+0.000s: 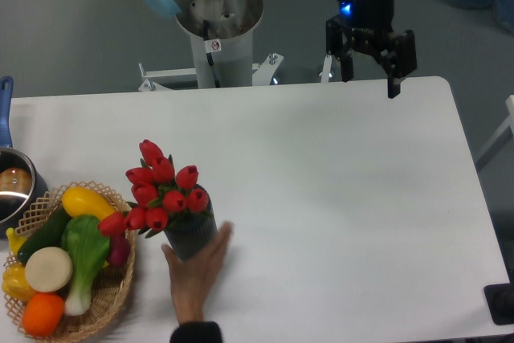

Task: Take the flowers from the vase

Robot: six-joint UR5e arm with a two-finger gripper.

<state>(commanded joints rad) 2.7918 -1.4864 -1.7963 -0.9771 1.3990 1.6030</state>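
1. Near the front left of the white surface, the flowers stand upright in the vase
2. A person's hand touches the vase from the front
3. Just left of the vase sits a wicker basket of vegetables, with a steel pot behind it
4. Well apart, over the far edge, the gripper hangs with fingers spread wide, holding nothing
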